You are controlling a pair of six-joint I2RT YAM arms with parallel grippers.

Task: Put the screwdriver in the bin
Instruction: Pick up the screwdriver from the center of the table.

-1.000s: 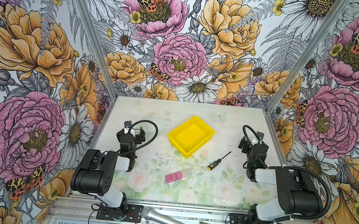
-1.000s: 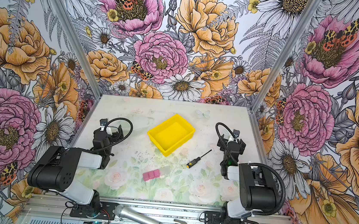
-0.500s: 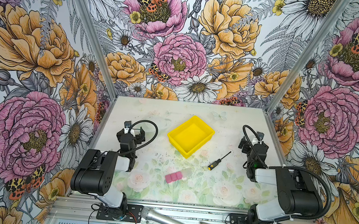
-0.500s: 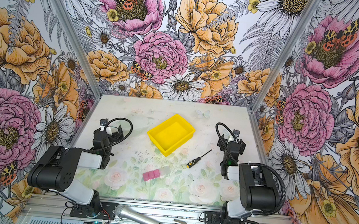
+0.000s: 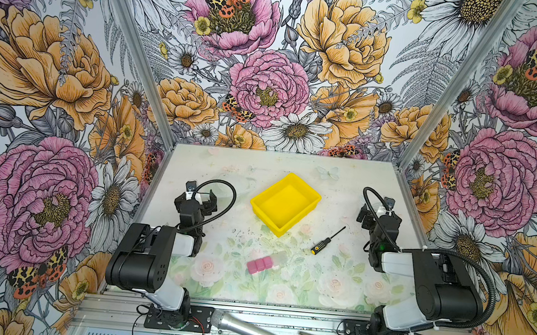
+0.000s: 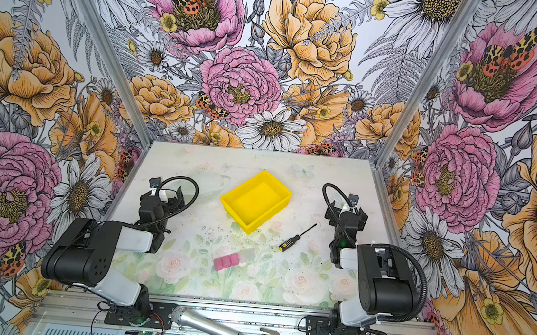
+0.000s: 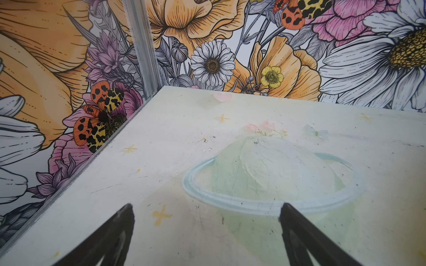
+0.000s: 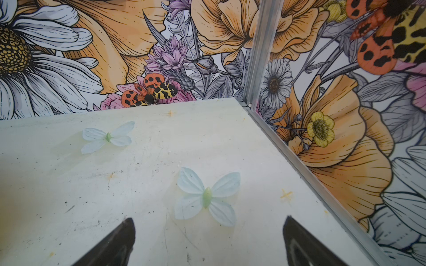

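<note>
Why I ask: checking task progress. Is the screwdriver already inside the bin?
No, the screwdriver lies on the table, outside the bin and apart from its near corner.

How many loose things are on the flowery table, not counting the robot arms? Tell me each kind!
Bin: 1
Screwdriver: 1
Pink block cluster: 1
Total: 3
</note>
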